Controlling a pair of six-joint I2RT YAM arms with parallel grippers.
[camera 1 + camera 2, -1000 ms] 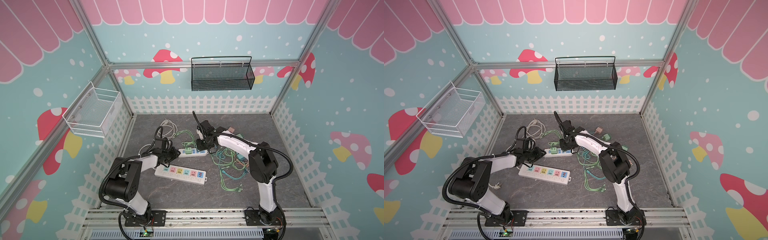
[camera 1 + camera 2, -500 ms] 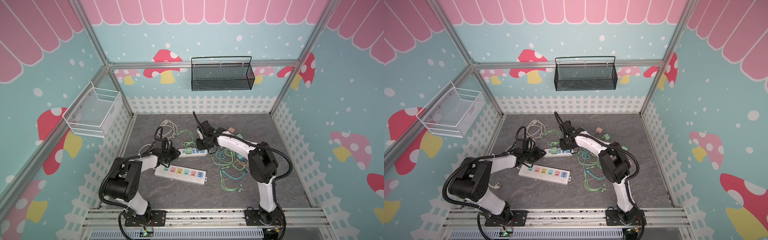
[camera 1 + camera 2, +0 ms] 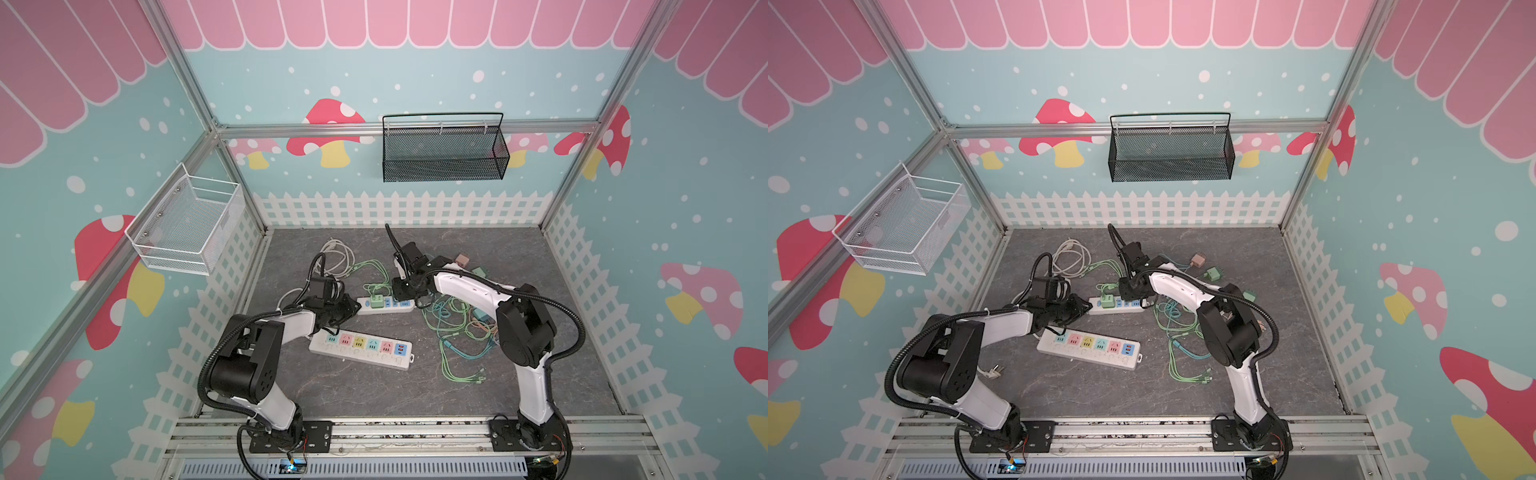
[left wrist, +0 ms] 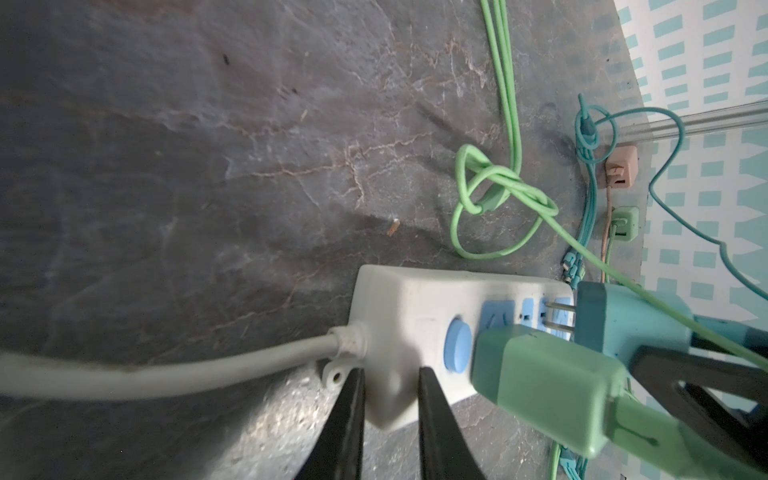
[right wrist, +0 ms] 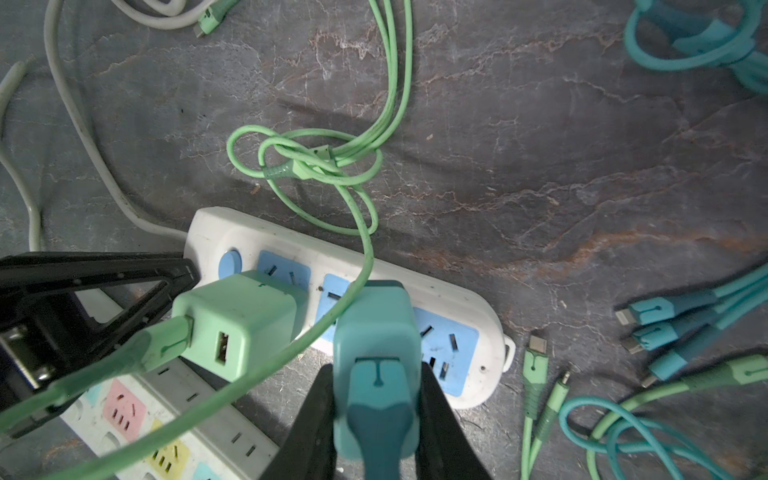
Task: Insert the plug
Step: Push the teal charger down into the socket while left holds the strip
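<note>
at the middle socket of the small strip [image 5: 208,232], right gripper [image 5: 376,368] fingers [image 5: 432,399] are clamped tight on both sides of the teal plug [image 5: 376,328], with the plug body pointed down at the strip. prongs [image 4: 559,318] are still out of the slots, and bare metal shows between plug and strip face in the left wrist view, so it reads as not yet in. left gripper [image 4: 390,382] fingers are nearly together, pinching the strip's corner at the cord end beside the blue switch [image 4: 457,345]. looks like it is bracing the strip.

green charger [image 5: 237,328] is seated in the socket next to the switch, just beside the teal plug. its thin green cable drapes across the teal plug.

outward, in a top view:
- big strip [image 3: 360,348] with coloured sockets lies at 6 o'clock of the small strip, nothing plugged in.
- loose cables [image 3: 457,328] pile up at 3 to 4 o'clock.
- spare chargers [image 3: 461,261] sit at 1 to 2 o'clock, well apart.

progress, my read: grasp done, lining up done, insertion not started yet. what's left is the push until the plug face meets the strip, then let go.

against the earlier top views there is no visible change. both arms, both strips and the cables sit the same, and any downward travel is too small to tell from up there.
</note>
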